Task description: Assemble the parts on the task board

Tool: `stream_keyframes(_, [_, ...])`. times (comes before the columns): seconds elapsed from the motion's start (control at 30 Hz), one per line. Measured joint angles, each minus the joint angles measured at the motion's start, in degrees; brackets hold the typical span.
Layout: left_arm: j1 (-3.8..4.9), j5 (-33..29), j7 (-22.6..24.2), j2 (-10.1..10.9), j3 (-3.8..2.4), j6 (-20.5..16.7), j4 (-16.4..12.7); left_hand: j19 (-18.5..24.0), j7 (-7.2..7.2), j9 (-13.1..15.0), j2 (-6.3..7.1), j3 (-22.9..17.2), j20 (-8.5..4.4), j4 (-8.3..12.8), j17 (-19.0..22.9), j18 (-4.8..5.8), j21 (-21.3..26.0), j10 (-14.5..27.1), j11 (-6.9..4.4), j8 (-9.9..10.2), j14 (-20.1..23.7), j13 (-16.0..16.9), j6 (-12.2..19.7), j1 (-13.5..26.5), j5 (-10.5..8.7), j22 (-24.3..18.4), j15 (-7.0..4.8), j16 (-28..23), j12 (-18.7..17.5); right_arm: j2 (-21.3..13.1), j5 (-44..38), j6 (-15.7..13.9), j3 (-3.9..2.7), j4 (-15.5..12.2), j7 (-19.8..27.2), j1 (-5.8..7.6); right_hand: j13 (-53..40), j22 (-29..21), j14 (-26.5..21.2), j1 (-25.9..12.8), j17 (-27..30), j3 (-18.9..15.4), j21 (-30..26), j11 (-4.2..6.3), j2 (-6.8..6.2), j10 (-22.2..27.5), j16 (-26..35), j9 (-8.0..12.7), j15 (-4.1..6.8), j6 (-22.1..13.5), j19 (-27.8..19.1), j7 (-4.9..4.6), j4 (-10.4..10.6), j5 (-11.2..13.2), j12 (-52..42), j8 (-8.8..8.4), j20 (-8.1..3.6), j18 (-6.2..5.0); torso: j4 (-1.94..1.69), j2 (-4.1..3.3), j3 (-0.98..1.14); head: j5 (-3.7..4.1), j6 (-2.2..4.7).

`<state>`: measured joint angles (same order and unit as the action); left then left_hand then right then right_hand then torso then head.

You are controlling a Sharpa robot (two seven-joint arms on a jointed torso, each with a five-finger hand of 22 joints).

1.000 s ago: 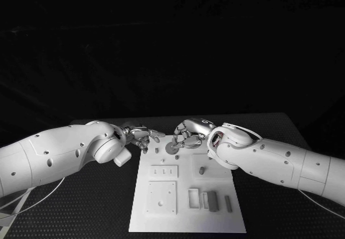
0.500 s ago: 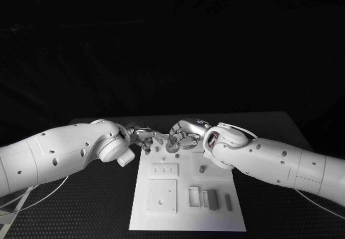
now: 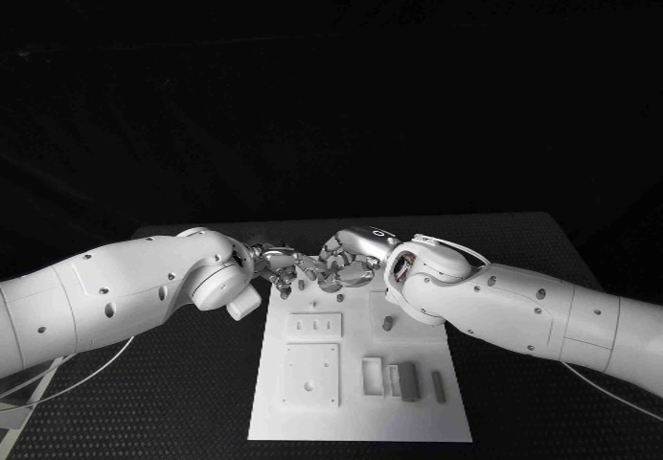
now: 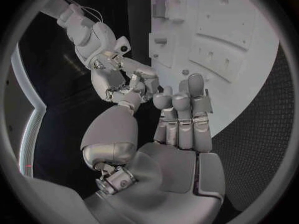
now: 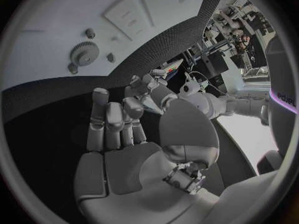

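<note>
The 2 hands are brought close together above the far edge of the task board, the left hand just beside the right hand, their fingertips near or touching; contact cannot be confirmed. In the left wrist view the left hand is seen with its fingers partly curled, side by side, and nothing in them, the thumb bent aside. In the right wrist view the right hand is likewise seen with fingers bent and nothing held, so both hands are judged to be empty; whether a small part is pinched between the meeting fingertips cannot be told from the head view. A gear lies flat on the board, with 3 small pegs close by, one of them just beside it. On the near half of the board, upright rectangular blocks stand in a row, and 2 raised square plates lie to their left. The step in hand is judged to be a regrasp or a reach over the far end of the board, with the parts not yet assembled. The next move calls for one hand to be lowered onto the gear or a peg and closed on it without the neighbouring pieces on the board being knocked.
</note>
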<state>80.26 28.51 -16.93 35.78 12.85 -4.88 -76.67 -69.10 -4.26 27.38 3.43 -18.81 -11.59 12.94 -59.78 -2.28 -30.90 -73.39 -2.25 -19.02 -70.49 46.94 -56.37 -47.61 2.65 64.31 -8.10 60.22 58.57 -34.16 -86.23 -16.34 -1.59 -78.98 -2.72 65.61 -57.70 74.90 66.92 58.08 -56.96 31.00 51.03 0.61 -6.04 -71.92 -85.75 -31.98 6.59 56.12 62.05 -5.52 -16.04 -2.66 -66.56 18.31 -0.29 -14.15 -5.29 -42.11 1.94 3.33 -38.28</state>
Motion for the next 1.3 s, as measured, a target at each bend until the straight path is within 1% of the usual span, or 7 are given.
stream_keyframes(0.1, [0.0, 0.04, -0.02, -0.16, 0.0, 0.01, -0.15, -0.16, -0.13, 0.07, 0.0, -0.31, -0.15, -0.01, 0.24, 0.0, 0.0, 0.0, 0.0, 0.0, 0.04, 0.0, -0.15, 0.0, 0.0, 0.12, -0.03, 0.1, 0.23, 0.4, -0.05, 0.08, 0.01, 0.29, -0.01, 0.0, 0.0, 0.0, 0.0, -0.02, 0.0, 0.0, 0.0, 0.0, 0.02, 0.0, 0.0, 0.0, 0.0, 0.0, 0.0, 0.0, 0.0, 0.0, 0.0, 0.0, 0.0, 0.0, 0.01, 0.01, 0.0, -0.01, -0.04])
stream_keyframes(0.27, [0.0, 0.09, -0.08, -0.3, 0.0, 0.1, -0.38, -0.31, 0.24, 0.17, -0.29, -0.44, -0.3, 0.12, 0.59, 0.02, -0.04, 0.0, 0.0, 0.0, 0.05, 0.0, -0.58, 0.29, 0.0, 0.32, -0.03, 0.6, 0.39, 0.67, -0.1, 0.2, 0.13, 0.45, -0.01, 0.0, 0.0, 0.0, 0.0, -0.23, 0.0, 0.0, 0.0, 0.0, 0.23, 0.0, 0.0, -0.06, -0.01, 0.0, 0.0, 0.0, 0.0, 0.0, 0.0, 0.0, 0.0, 0.0, 0.01, 0.0, -0.01, -0.04, -0.1])
stream_keyframes(0.37, [0.0, 0.11, -0.15, -0.33, 0.0, 0.21, -0.46, -0.42, 0.59, 0.39, -1.59, -2.0, -0.4, 0.4, 1.03, 0.02, -0.22, -0.01, 0.0, 0.0, 0.05, -0.01, -1.05, -0.88, 0.0, 0.55, -0.03, 1.06, 0.39, 0.67, -0.13, 0.23, 0.14, 0.55, -0.02, 0.0, 0.0, 0.0, -0.06, -0.23, 0.0, 0.0, 0.0, 0.0, 0.23, 0.0, 0.0, -0.06, -0.07, 0.0, 0.0, 0.0, 0.0, 0.0, 0.0, 0.0, 0.0, 0.0, 0.0, 0.01, -0.01, -0.07, -0.17])
stream_keyframes(0.47, [0.0, 0.12, -0.27, -0.34, 0.0, 0.34, -0.49, -0.52, 1.14, 0.48, -2.41, -3.62, -0.5, 0.32, 1.43, 0.06, -0.22, -0.01, 0.01, 0.0, 0.11, -0.01, -1.6, -1.7, 0.0, 0.68, -0.09, 1.31, 0.66, 0.67, -0.15, 0.25, 0.14, 0.64, -0.03, 0.0, 0.0, 0.0, -0.05, -0.23, 0.0, 0.0, 0.0, 0.0, 0.23, 0.0, 0.0, -0.06, -0.06, -0.01, 0.0, 0.0, 0.0, 0.0, 0.0, 0.0, 0.0, 0.0, -0.01, 0.01, -0.02, -0.07, -0.26])
stream_keyframes(0.53, [0.0, 0.14, -0.35, -0.33, 0.0, 0.38, -0.49, -0.52, 1.61, 0.57, -2.21, -4.6, -0.5, 0.13, 1.85, 0.07, -0.22, -0.03, 0.0, -0.23, 0.31, -0.11, -2.11, -2.01, 0.0, 0.87, -0.25, 1.64, 0.66, 0.66, -0.16, 0.26, 0.14, 0.67, -0.03, 0.0, 0.0, 0.0, 0.05, -0.23, 0.0, 0.0, 0.0, 0.0, 0.23, -0.01, 0.0, -0.06, 0.03, -0.01, 0.0, 0.0, 0.0, 0.0, 0.0, 0.0, 0.0, 0.0, -0.01, 0.01, -0.02, -0.07, -0.27])
stream_keyframes(0.67, [0.0, 0.15, -0.43, -0.33, 0.0, 0.4, -0.49, -0.52, 1.63, 0.63, -2.18, -5.35, -0.5, 0.1, 2.41, 0.09, -0.44, -0.2, -0.22, -0.23, 0.38, -0.21, -2.35, -2.07, 0.0, 1.07, -0.18, 2.09, 0.68, 0.68, -0.18, 0.34, 0.14, 0.68, -0.04, 0.0, 0.0, 0.0, 0.21, -0.23, 0.0, 0.0, 0.0, 0.0, 0.23, -0.18, 0.0, -0.06, 0.02, 0.0, 0.0, 0.0, 0.0, 0.0, 0.0, 0.0, 0.0, 0.0, 0.01, 0.01, -0.02, -0.07, -0.32])
stream_keyframes(1.3, [0.0, 0.07, -0.53, -0.32, 0.0, 0.4, -0.48, -0.3, 1.52, 0.95, -3.52, -7.9, -0.71, 0.91, 4.39, 0.64, -0.44, -0.04, -0.44, -0.23, 0.89, -0.69, -2.6, -3.42, 0.0, 1.79, -0.48, 3.49, 0.88, 0.69, -0.22, 0.76, 0.2, 0.88, -0.08, 0.0, 0.0, 0.0, 0.21, -0.23, 0.02, 0.0, 0.0, 0.0, 0.23, -0.19, 0.0, -0.12, 0.01, 0.0, -0.01, 0.0, 0.0, 0.0, 0.0, 0.0, 0.01, 0.0, 0.02, 0.02, -0.03, -0.03, -0.38])
